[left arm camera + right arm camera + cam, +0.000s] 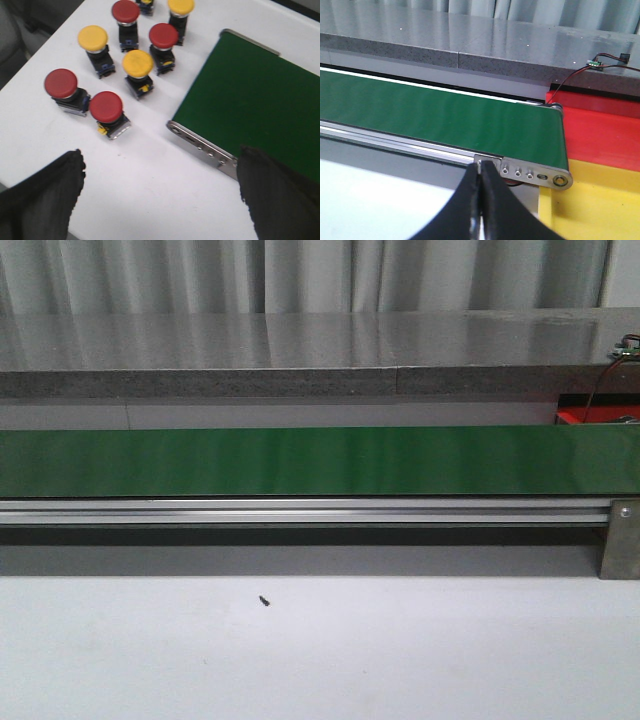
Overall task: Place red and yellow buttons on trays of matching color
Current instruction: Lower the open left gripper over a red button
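Eight buttons (105, 106) sit on our white surface (150, 170) beside the green belt (255, 100), none on the red tray (600, 135) or yellow tray (600, 200). Left hand (160, 195) wide; right hand (480, 210) closed, empty.

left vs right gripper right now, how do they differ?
The left gripper has its jaws spread wide; the right gripper has its jaws pressed together. The left one hangs over the white table near the buttons, a red button closest; the right one sits by the green belt end, next to the red tray and yellow tray. Both hold nothing.
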You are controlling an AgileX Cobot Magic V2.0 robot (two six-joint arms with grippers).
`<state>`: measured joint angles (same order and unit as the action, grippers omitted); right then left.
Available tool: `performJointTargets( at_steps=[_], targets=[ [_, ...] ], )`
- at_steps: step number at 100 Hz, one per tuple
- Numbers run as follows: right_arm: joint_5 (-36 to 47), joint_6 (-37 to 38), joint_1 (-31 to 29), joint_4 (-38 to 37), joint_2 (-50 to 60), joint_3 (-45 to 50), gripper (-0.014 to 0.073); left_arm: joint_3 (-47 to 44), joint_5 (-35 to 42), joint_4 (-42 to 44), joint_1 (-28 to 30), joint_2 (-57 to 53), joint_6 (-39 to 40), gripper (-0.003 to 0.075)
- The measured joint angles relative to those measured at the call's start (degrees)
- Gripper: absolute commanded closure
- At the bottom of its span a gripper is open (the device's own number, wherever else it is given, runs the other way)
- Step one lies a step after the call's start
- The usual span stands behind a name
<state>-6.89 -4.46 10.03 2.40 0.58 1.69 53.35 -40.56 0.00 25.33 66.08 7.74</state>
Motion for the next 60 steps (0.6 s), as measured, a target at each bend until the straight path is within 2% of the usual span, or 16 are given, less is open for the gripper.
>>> performJointTargets(
  at_steps=[21, 60],
  targets=[
    [0.0, 0.0, 0.0, 0.0, 0.0, 0.0, 0.069, 3.7, 1.5, 0.0, 4.2, 10.5, 0.0, 0.0114],
    [0.0, 0.0, 0.0, 0.0, 0.0, 0.0, 0.069, 9.4, 4.3, 1.4, 4.3, 25.9, 0.0, 0.0114]
  ],
)
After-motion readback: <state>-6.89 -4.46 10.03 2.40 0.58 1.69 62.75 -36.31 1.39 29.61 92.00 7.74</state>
